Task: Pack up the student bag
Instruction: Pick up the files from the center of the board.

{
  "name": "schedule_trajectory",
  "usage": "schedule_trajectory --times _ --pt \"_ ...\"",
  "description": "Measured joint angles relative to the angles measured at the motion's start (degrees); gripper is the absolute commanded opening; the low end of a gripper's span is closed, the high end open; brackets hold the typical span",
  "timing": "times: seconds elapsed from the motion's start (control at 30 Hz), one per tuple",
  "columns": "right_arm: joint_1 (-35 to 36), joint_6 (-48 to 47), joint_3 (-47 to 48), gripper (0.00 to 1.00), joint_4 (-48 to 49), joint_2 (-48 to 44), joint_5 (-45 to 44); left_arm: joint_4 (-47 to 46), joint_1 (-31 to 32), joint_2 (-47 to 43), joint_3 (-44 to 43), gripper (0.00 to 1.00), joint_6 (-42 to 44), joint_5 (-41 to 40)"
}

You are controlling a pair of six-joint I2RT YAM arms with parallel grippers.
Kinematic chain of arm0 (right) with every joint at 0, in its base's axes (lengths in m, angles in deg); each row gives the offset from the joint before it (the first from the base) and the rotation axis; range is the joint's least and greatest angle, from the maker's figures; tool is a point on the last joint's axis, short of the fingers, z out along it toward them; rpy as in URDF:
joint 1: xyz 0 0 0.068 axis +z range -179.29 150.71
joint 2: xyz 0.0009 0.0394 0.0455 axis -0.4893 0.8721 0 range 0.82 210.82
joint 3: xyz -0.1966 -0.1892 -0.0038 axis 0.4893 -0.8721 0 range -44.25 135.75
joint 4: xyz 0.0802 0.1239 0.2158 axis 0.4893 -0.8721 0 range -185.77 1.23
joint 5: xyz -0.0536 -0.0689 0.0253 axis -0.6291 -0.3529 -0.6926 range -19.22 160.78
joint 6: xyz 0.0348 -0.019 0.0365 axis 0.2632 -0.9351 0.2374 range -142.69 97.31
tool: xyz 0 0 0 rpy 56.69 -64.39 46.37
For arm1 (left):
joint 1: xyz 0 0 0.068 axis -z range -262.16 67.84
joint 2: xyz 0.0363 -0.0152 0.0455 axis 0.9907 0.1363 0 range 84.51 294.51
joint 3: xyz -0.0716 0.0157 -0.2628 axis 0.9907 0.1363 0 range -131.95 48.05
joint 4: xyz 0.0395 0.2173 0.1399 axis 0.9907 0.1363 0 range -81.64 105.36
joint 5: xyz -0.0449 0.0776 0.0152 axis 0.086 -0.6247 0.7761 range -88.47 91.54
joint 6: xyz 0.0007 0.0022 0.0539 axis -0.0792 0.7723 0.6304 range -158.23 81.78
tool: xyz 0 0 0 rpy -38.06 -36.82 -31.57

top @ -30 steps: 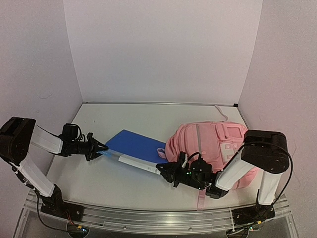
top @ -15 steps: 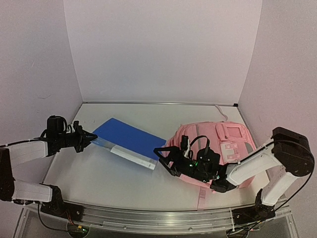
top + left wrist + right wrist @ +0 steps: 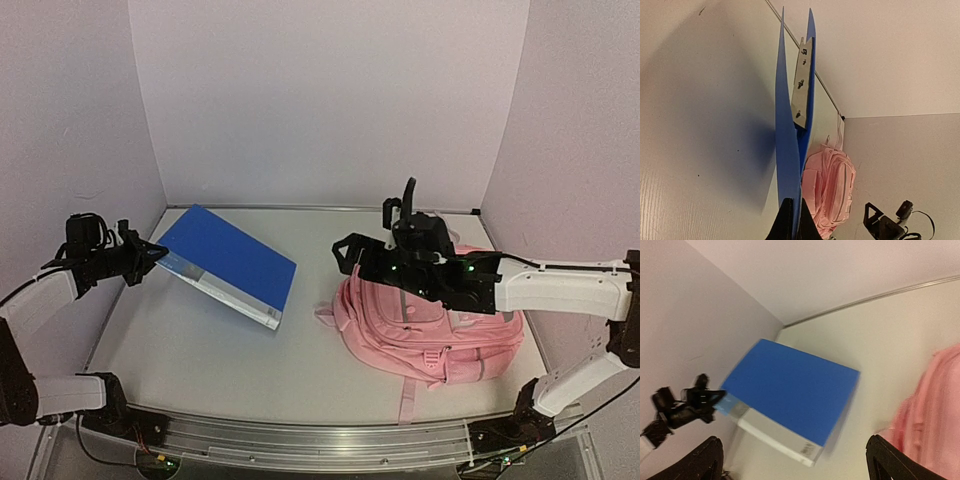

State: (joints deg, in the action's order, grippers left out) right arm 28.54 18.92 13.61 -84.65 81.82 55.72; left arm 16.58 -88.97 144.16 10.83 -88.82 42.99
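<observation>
The left gripper [image 3: 150, 256] is clamped on a corner of the blue folder [image 3: 230, 262] over the tabletop's [image 3: 200, 350] left edge. The right gripper [image 3: 348, 256] hangs spread above the student bag [image 3: 430, 325] (right side). Hold the bag's mouth wide, then feed the folder in edge-first.

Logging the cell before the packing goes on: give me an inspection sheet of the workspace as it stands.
Surface: white table, no spills seen.
Job's things: pink student bag lying on the right, unheld; blue folder tilted, raised by one corner.
Clutter: nothing seen.
Hands: left hand shut on the folder's corner; right hand open, empty, above the bag.
Cables: black cable looped at the right wrist.
Surroundings: plain pale walls on three sides.
</observation>
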Motion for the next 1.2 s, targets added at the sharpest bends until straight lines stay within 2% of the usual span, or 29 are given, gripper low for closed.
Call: schedule_trajectory --times 0.23,0.5,0.57,0.73,0.83,0.97,1.07,1.2 --pt "-0.5 -7.0 6.7 0.98 -25.3 10.3 -8.5 2.0 0.0 -1.4 -1.7 0.00 1.3 2.0" --pt "-0.4 -5.9 14.4 0.98 -40.5 23.2 -21.8 2.9 0.0 -2.7 -2.9 0.00 1.4 3.7" --pt "-0.3 -5.3 15.5 0.87 -42.0 26.0 -24.3 3.5 0.0 -3.0 -3.4 0.00 1.8 3.9" --pt "0.3 -2.1 17.5 0.38 -46.3 29.3 -30.5 5.8 0.0 -3.8 -4.8 0.00 2.9 4.4" --pt "0.4 -0.3 17.9 0.17 -46.7 29.5 -31.7 6.3 0.0 -4.2 -4.8 0.00 3.4 5.1" --pt "-0.3 1.2 18.0 0.00 -47.3 28.7 -31.9 6.3 0.0 -4.2 -4.8 0.00 4.5 6.5" --pt "-1.6 0.8 17.8 0.00 -46.9 25.8 -29.8 6.2 0.0 -4.2 -4.8 0.00 4.5 7.9" --pt "-5.1 -0.9 15.7 0.00 -43.8 17.8 -22.1 3.6 0.3 -4.2 -4.3 0.00 2.5 10.0"
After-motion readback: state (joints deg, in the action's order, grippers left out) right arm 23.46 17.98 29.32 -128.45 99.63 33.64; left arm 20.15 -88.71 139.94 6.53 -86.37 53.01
